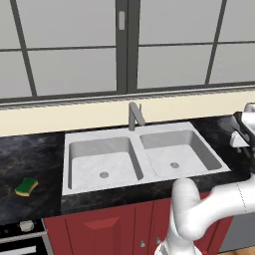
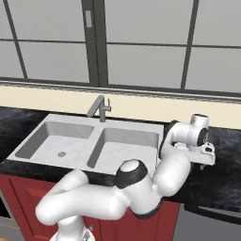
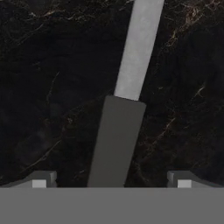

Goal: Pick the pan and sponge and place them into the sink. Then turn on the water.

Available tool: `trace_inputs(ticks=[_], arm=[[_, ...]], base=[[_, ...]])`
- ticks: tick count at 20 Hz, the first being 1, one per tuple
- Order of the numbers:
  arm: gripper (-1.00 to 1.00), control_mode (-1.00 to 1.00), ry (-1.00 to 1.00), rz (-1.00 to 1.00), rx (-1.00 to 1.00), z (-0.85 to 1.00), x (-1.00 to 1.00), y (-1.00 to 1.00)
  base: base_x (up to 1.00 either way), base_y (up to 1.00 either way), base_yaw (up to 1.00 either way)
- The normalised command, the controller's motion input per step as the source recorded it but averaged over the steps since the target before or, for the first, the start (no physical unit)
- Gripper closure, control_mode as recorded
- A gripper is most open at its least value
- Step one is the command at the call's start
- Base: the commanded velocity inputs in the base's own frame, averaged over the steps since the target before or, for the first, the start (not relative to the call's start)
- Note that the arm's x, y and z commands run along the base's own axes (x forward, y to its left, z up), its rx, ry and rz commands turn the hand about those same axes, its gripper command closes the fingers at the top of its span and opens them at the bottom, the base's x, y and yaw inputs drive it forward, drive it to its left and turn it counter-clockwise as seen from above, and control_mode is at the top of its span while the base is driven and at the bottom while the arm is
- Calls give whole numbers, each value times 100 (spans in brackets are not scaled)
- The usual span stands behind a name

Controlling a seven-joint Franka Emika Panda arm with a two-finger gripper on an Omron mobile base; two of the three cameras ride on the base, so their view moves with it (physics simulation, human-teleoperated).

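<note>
Two finger tips of your pincer stand spread wide at the near edge of the hand view, pinching nothing, and the pan's handle runs right up the gap between them. Its long axis goes almost straight away from the pincer, leaning slightly to the right in that view: a dark grip section nearest you, then a paler grey stem carrying on out of the top. The handle sits roughly centred between the tips, with black marbled desk showing on both sides, so closing should land on the dark section; I judge the pincer is lined up across the axis, as it needs to be. The pan's bowl cannot be made out here.

From the base cameras, the hand hangs low over the desk just right of the sink. Farther off, both bowls are bare and the faucet is dry. Farthest left, the sponge lies on the desk, well apart from the arm.
</note>
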Motion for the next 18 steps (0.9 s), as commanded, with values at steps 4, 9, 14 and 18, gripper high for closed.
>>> trace_inputs(ticks=[4, 9, 14, 18], arm=[[-100, -100, 2, 1, 2, -39, 8, -9], [100, -100, 0, 1, 0, -42, 4, -3], [100, -100, 0, 0, 0, -9, -1, -6], [100, -100, -3, 1, 0, 1, -7, 4]], base=[[0, 0, 0], [0, 0, 0], [0, 0, 0], [0, 0, 0]])
